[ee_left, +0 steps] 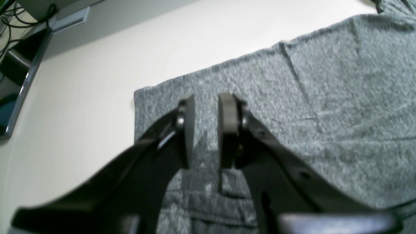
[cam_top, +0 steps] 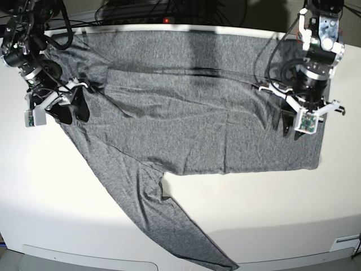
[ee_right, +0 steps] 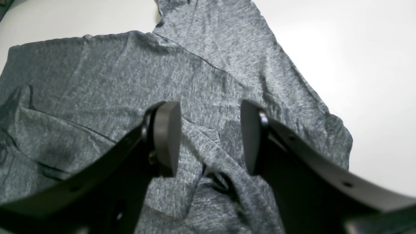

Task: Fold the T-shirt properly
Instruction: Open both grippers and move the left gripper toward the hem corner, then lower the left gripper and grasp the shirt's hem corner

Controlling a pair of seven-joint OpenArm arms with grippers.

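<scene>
T-shirt (cam_top: 186,124) flat; my left gripper (ee_left: 206,130) slightly parted, right gripper (ee_right: 211,138) wide, both empty; risk: pinching one layer only.

the grey t-shirt (cam_top: 186,124) lies spread flat across the white counter (cam_top: 67,197), one long sleeve trailing toward the near edge. the right gripper (cam_top: 70,110) sits over the shirt's shoulder end on this view's left. the left gripper (cam_top: 293,127) hangs over the hem end on the view's right. dark cables (cam_top: 169,8) run behind the far edge.
</scene>
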